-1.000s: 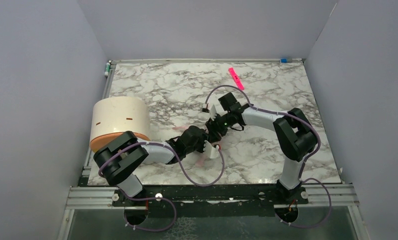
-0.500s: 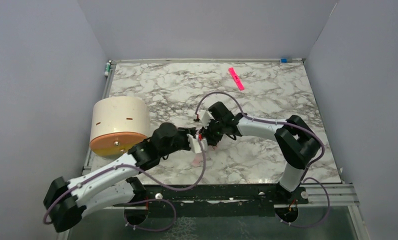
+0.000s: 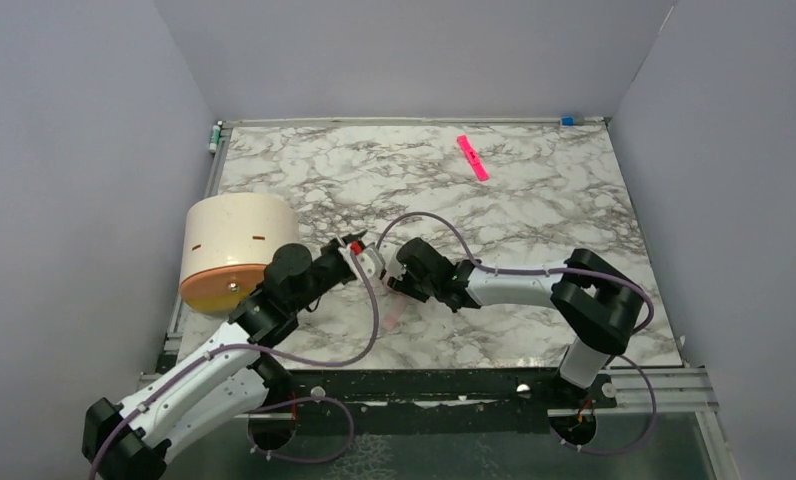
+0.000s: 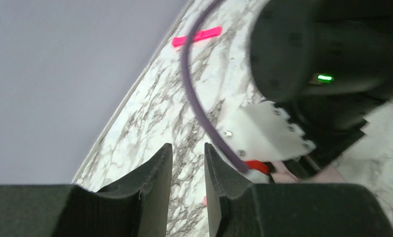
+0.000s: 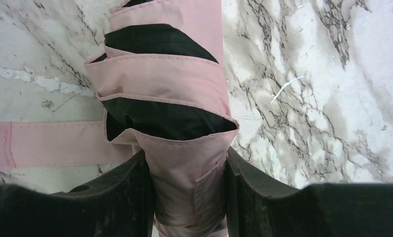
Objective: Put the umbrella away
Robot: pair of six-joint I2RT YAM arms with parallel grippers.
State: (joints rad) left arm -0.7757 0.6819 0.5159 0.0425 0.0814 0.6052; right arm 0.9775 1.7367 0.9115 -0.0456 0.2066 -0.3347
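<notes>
The right gripper pinched the folded pale pink fabric umbrella toward the marbled desk's near edge; the left gripper's jaws stood slightly apart.

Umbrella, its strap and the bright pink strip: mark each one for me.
umbrella (image 5: pixel 167 79): right wrist view, on a pink fabric fold.
strap (image 5: pixel 56 144): right wrist view, mid-length.
bright pink strip (image 3: pixel 472 157): top view, its middle.
</notes>
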